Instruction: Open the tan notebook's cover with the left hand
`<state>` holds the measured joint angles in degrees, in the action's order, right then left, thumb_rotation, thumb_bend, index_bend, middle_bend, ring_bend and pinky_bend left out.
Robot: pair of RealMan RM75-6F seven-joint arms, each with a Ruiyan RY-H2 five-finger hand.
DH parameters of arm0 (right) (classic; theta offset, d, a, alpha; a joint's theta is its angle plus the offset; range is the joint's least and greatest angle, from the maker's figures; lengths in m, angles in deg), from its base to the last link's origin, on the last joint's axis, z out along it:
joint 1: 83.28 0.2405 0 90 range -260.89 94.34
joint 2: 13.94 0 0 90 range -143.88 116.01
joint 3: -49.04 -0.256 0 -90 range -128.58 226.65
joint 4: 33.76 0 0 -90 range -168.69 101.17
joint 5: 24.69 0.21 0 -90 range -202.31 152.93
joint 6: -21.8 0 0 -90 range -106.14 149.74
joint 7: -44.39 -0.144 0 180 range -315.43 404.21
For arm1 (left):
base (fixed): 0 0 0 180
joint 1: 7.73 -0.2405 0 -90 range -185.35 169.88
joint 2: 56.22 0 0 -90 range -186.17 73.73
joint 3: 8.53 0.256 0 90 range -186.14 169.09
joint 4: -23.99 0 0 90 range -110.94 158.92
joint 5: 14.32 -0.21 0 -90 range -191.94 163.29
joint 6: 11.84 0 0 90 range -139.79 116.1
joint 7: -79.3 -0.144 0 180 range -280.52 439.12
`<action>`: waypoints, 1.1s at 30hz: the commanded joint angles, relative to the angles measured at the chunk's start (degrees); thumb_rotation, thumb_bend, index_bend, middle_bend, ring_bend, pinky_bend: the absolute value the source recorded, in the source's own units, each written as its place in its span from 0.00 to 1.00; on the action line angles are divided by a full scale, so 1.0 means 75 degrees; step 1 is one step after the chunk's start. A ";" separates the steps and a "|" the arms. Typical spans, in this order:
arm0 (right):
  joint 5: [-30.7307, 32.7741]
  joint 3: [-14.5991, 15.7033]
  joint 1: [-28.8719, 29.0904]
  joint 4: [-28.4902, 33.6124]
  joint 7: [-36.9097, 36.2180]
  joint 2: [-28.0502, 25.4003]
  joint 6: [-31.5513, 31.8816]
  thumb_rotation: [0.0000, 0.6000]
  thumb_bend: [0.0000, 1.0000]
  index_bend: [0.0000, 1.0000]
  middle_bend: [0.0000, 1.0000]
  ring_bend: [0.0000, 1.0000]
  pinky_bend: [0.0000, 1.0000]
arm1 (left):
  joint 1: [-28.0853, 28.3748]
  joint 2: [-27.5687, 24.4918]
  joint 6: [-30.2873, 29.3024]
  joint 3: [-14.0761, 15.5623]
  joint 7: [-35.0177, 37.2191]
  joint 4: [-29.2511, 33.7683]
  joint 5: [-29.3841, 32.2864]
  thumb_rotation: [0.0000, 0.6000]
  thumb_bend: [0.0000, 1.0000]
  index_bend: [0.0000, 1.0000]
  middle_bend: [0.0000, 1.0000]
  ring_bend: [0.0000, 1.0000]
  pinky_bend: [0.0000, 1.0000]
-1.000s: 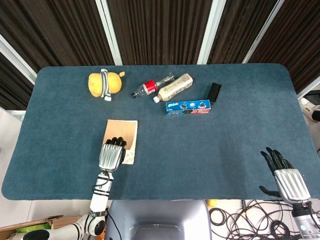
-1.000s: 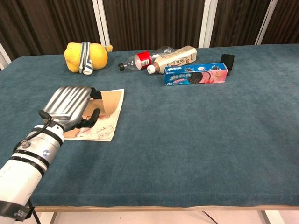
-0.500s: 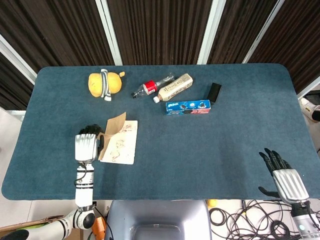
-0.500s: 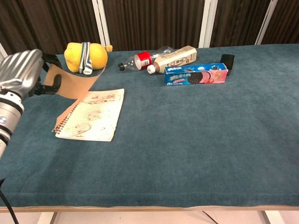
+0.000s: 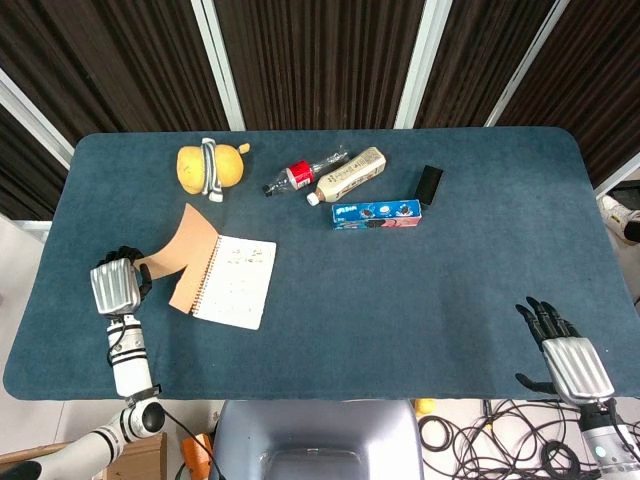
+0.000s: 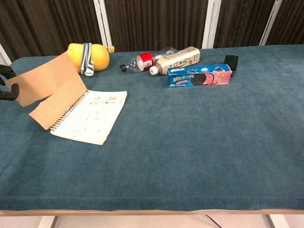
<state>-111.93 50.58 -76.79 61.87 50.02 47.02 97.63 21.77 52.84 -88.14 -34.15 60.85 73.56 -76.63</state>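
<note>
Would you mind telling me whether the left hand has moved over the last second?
Yes. The left hand has swung left, away from the cookie box, pulling the tan cover open off the sketched page.

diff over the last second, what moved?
The left hand went from holding the tan notebook's cover partly lifted to swinging it up and out to the robot's left; the sketched page now shows in full. Right hand, plush toy, bottles and cookie box stayed put.

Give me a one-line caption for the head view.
Left hand holds the tan notebook's cover lifted off the sketched page; right hand idle at the table's near edge.
</note>
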 commanded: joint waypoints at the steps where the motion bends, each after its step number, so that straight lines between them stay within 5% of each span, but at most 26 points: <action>1: 0.0016 -0.0007 0.0016 0.0015 0.0006 -0.0008 -0.0020 1.00 0.00 0.00 0.00 0.00 0.24 | 0.0051 0.0116 0.0235 -0.0172 0.0192 -0.0558 0.0319 1.00 0.54 0.68 0.44 0.39 0.52; 6: 0.0033 -0.0007 0.0024 0.0029 0.0011 -0.0017 -0.0036 1.00 0.00 0.00 0.00 0.00 0.24 | 0.0033 0.0221 0.0559 -0.0099 0.0311 -0.1049 0.0492 1.00 0.54 0.58 0.41 0.38 0.51; 13: 0.0038 -0.0001 0.0026 0.0037 0.0005 -0.0028 -0.0036 1.00 0.00 0.00 0.00 0.00 0.24 | -0.0128 -0.0031 0.1404 0.0203 0.0519 -0.0860 0.0613 1.00 0.41 0.02 0.10 0.22 0.39; 16: 0.0041 0.0006 0.0030 0.0043 0.0019 -0.0034 -0.0048 1.00 0.00 0.00 0.00 0.00 0.24 | -0.0161 -0.0075 0.1377 0.0371 0.0552 -0.0855 0.0466 1.00 0.36 0.00 0.01 0.14 0.33; 22: 0.0028 0.0013 0.0021 0.0042 0.0015 -0.0040 -0.0023 1.00 0.00 0.00 0.00 0.00 0.24 | -0.0254 -0.0353 0.0701 0.0965 0.1322 -0.0750 -0.0576 1.00 0.29 0.00 0.00 0.00 0.31; 27: 0.0010 0.0000 0.0004 0.0013 -0.0014 -0.0016 0.0041 1.00 0.00 0.00 0.00 0.00 0.24 | -0.0598 -0.1535 0.0198 0.1516 0.1577 0.0782 -0.1412 1.00 0.28 0.00 0.00 0.00 0.30; 33: -0.0075 -0.0070 -0.0048 -0.0055 -0.0141 0.0059 0.0285 1.00 0.00 0.00 0.00 0.00 0.24 | -0.1546 -0.4209 -0.0549 0.2289 0.0795 0.4362 -0.2181 1.00 0.29 0.00 0.00 0.00 0.28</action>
<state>-112.28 50.22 -77.02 61.62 49.25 47.29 99.38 15.72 35.23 -87.15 -22.03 70.14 89.26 -87.71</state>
